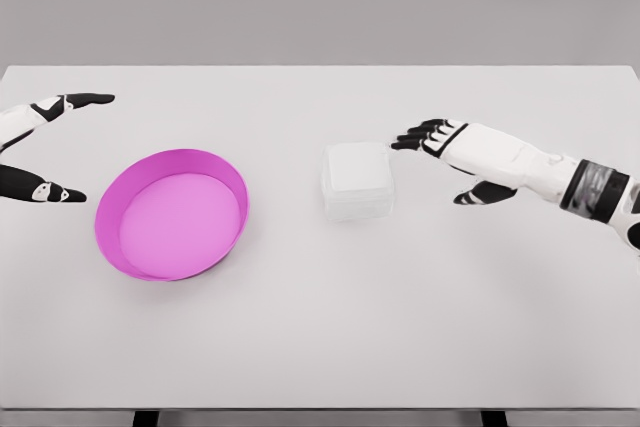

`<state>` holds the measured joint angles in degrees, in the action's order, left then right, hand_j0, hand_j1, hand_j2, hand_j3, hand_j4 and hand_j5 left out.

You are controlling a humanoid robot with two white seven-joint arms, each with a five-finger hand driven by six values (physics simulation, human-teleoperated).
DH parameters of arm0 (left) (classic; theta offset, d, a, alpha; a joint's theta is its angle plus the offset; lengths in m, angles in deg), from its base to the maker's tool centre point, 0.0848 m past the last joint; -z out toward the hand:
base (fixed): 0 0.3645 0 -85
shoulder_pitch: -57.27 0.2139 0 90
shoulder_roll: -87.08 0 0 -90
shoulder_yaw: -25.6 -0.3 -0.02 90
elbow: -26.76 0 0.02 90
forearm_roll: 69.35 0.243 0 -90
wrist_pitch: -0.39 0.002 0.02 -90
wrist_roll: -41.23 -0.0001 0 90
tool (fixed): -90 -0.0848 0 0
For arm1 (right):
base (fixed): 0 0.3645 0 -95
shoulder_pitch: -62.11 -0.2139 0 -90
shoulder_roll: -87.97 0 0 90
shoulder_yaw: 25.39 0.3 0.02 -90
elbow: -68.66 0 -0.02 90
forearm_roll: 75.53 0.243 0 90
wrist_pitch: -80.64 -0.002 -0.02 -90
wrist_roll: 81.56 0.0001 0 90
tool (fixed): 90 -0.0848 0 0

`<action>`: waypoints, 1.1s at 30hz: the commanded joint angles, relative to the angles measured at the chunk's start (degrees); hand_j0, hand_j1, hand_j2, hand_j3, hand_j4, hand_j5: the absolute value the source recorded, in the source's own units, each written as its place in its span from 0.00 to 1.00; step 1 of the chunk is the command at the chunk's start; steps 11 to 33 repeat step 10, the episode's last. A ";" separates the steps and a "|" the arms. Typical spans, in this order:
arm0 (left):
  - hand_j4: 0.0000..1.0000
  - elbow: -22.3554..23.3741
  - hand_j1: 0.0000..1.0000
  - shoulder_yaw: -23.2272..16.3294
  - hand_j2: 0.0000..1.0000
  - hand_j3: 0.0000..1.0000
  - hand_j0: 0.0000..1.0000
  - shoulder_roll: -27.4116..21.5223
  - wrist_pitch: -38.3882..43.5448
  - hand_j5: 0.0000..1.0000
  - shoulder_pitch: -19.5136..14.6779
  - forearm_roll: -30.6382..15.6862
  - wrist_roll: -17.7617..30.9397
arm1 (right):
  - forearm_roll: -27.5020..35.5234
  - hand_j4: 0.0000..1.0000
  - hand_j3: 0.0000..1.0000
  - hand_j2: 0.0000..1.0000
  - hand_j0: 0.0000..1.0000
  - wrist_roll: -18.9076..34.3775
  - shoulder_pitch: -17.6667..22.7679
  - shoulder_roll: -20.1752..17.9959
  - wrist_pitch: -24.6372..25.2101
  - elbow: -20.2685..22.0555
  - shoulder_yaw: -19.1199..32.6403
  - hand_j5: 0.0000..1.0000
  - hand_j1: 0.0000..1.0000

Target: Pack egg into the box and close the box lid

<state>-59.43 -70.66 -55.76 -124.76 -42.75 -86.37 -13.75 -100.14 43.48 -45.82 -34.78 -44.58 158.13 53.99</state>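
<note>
— Two hands, what do they hold?
— Nothing. The right hand point(440, 139) hovers at three o'clock of the box point(357, 180), fingers point(408, 140) apart. The left hand point(45, 147) rests at nine o'clock of the pink bowl point(225, 169), also spread.
— And the egg?
— I see none. The lid looks shut, so perhaps little is left.

Pretty sure I'm in a bare simulated test setup, not any real room: just a plain white table point(320, 327) running left to right in front of me, flat grey wall point(320, 2) on the far side, everything smooth and render-clean.
</note>
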 commanded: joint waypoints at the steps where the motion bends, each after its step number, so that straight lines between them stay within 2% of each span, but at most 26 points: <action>1: 1.00 -0.03 1.00 0.01 1.00 1.00 1.00 -0.07 0.16 1.00 0.09 -0.39 -0.02 | 4.04 1.00 1.00 1.00 1.00 -0.04 0.44 -1.88 0.22 -1.41 6.67 1.00 1.00; 4: 1.00 -0.03 1.00 -0.07 1.00 1.00 1.00 -0.07 0.16 1.00 0.09 -0.39 -0.02 | 4.31 1.00 1.00 1.00 1.00 -0.04 2.55 -3.37 0.22 -1.15 7.28 1.00 1.00; 10: 1.00 -0.12 1.00 -0.07 1.00 1.00 1.00 0.10 0.16 1.00 0.09 0.05 -0.02 | 4.31 1.00 1.00 1.00 1.00 -0.04 2.73 -5.13 0.22 -0.97 7.55 1.00 1.00; 33: 1.00 -0.12 1.00 -0.07 1.00 1.00 1.00 0.10 0.16 1.00 0.09 0.05 -0.02 | 4.31 1.00 1.00 1.00 1.00 -0.04 2.73 -5.13 0.22 -0.97 7.55 1.00 1.00</action>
